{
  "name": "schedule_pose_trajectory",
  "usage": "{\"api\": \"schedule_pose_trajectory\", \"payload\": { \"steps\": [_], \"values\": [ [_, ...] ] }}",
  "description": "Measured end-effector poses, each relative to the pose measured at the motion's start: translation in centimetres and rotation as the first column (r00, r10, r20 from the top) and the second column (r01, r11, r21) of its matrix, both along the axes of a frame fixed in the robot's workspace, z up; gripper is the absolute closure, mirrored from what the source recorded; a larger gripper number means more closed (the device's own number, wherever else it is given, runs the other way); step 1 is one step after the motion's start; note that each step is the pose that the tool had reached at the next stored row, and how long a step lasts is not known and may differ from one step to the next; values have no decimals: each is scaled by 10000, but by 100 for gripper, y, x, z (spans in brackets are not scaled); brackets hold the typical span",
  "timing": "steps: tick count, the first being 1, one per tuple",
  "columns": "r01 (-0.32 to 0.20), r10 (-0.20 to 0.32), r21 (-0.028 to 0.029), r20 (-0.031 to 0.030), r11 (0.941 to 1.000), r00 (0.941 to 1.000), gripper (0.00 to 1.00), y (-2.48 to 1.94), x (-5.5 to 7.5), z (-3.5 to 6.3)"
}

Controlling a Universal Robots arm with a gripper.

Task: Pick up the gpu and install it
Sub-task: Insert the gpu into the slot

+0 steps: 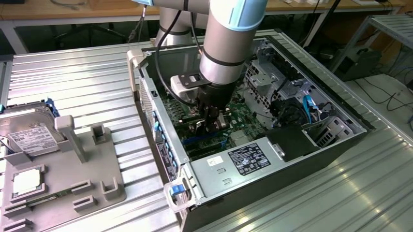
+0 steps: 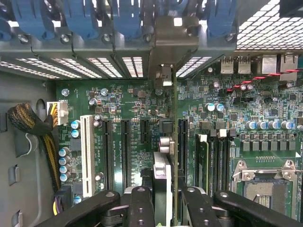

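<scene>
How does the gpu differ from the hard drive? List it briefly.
The gpu stands on edge inside the computer case; the hard drive rests outside in the grey holder. The hand grips the gpu; nothing holds the hard drive. Both are flat computer parts.

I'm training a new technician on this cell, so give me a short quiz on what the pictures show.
1. True or false: the hand grips the gpu inside the open computer case.
2. Where is the hard drive? A: in the grey holder at the exterior view's left. B: inside the case. C: in the hand.
3. Fill in: the gpu stands edge-on over the green ____, among its slots.

Key: 1 true; 2 A; 3 motherboard.
</scene>
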State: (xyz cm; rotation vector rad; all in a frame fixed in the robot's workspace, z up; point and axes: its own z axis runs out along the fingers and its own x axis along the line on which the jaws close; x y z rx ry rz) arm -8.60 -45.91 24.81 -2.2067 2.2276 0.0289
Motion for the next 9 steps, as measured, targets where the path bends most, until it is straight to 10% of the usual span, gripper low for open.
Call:
{"api": "schedule_pose_trajectory", "payload": {
  "steps": [9],
  "values": [
    [13,-13,0,0,10000,10000,72,0,-5,-20]
  ]
}}
